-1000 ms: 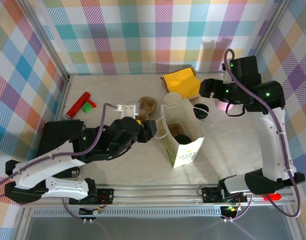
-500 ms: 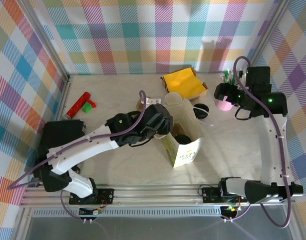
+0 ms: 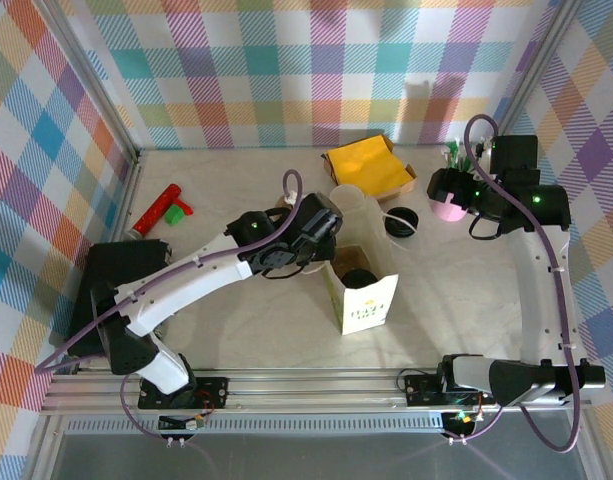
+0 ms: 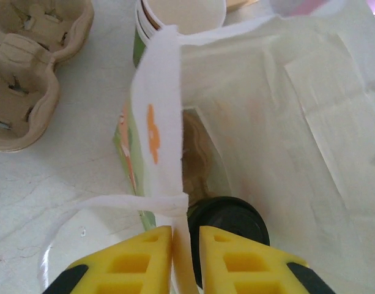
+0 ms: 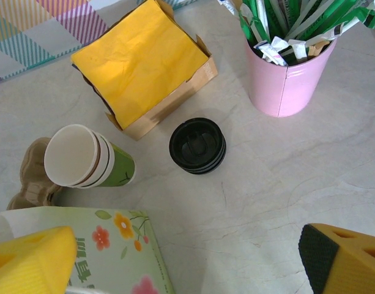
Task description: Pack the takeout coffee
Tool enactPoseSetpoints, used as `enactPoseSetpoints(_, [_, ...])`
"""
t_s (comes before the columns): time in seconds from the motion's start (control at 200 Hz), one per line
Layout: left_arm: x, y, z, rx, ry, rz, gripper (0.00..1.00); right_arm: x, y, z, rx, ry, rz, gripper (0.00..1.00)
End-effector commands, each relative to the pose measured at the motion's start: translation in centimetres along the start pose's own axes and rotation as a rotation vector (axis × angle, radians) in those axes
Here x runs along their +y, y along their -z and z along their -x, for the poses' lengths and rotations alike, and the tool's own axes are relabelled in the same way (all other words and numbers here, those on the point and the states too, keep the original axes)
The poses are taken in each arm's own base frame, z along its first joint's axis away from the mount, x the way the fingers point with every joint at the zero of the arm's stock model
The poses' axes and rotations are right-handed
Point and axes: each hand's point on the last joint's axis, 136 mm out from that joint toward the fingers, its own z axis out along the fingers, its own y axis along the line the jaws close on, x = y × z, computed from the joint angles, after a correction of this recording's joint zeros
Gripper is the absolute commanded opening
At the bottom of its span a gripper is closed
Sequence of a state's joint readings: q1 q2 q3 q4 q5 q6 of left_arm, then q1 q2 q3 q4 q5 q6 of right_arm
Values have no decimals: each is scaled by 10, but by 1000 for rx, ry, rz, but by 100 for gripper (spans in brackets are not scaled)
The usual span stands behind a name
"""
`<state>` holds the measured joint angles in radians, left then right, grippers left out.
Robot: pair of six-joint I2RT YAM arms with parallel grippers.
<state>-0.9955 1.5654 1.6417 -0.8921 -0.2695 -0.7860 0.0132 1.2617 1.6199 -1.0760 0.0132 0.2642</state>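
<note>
Left fingers (image 4: 138, 260), blocky yellow pads with a foam-like look, were closing on the left rim of the floral-printed paper bag (image 3: 364, 305), the paper edge between them. Right fingers (image 5: 28, 263), the same yellow with one dark corner, stood released and wide apart above the pale, faintly veined desk (image 5: 267, 184), grasping nothing.

The takeout coffee (image 4: 227, 220) sat inside the bag, its round, glossy black plastic lid (image 3: 358, 278) showing through the open mouth. Just beside the bag stood a stack of lidless cream paper cups with green bands (image 5: 89, 162) and a moulded brown pulp cup carrier (image 4: 28, 73). A small pile of ribbed black lids (image 5: 197, 146) lay nearby. Farther back were a cardboard box of yellow napkins (image 5: 144, 67) and a smooth pink cup of green-white sticks (image 5: 288, 79).

A second earlier the left arm had been higher above the desk, its fingers apart and just short of the bag. It had since come down over the bag's left edge and begun closing. The bag's mouth, splayed wide before, had drawn narrower. The right arm had pulled back from the lids toward the pink cup.
</note>
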Motion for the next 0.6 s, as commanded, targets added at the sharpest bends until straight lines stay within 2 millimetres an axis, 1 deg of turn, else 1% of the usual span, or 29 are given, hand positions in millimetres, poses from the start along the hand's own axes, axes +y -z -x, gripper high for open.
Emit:
enactPoseSetpoints(0.0, [3,1,9,9,-9,1,17,3,-5,7,-14,16,24,94])
enactPoseSetpoints(0.25, [8,-2,25,4,-20,-5,15,5,-14,14,-11,21,33,94])
enactPoseSetpoints(0.37, [6,-3,29,5,-22,-15,15,6,-18,21,-19,20,37,94])
enactPoseSetpoints(0.5, [3,0,32,-2,-24,-26,14,2,-27,31,-36,3,29,94])
enactPoseSetpoints(0.595, [1,3,34,-6,-28,-40,14,-4,-37,44,-69,-16,3,91])
